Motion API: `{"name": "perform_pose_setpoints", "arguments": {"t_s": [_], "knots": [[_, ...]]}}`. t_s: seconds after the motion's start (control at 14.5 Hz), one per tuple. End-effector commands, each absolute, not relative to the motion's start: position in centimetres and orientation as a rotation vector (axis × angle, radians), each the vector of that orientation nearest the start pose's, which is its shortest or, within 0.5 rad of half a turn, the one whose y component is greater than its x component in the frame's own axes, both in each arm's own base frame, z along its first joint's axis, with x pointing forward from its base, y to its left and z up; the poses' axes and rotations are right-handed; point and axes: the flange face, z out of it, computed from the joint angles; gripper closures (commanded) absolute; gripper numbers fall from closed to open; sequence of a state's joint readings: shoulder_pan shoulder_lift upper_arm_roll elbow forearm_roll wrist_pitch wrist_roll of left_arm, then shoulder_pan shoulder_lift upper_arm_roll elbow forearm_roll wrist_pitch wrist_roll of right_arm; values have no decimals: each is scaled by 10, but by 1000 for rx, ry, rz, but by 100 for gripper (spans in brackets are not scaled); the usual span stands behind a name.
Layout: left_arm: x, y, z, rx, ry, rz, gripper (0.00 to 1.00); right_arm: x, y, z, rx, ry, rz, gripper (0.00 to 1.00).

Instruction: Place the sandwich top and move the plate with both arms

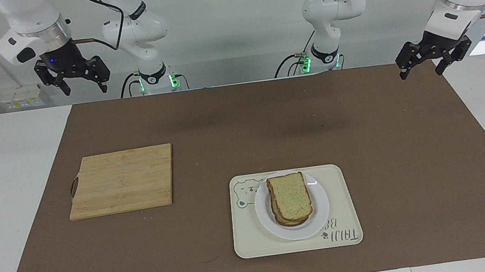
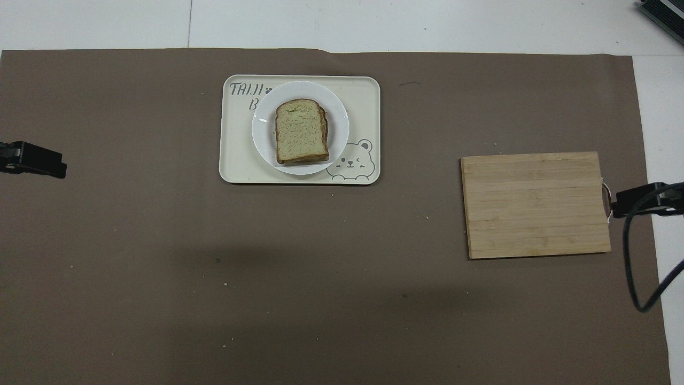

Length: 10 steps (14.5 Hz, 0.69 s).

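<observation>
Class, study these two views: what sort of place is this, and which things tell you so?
Probably a robotics lab staging kitchen work: two white arms mounted at a table under a brown mat, with a bamboo cutting board and a sandwich on a round white plate on a cream bear-printed tray.
</observation>
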<state>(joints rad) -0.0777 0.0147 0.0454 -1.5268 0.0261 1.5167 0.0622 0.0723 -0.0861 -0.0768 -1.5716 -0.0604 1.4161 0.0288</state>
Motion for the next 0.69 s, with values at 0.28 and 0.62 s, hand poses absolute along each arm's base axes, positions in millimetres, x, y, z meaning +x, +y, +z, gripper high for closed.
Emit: {"name": "perform_pose_setpoints", "arguments": {"t_s": [0.28, 0.62], "knots": [[541, -19, 662, -3099, 139, 14, 0, 510, -12, 658, -3172, 29, 120, 0], [540, -19, 661, -3103, 135, 10, 0, 510, -13, 658, -3172, 29, 120, 0]]}}
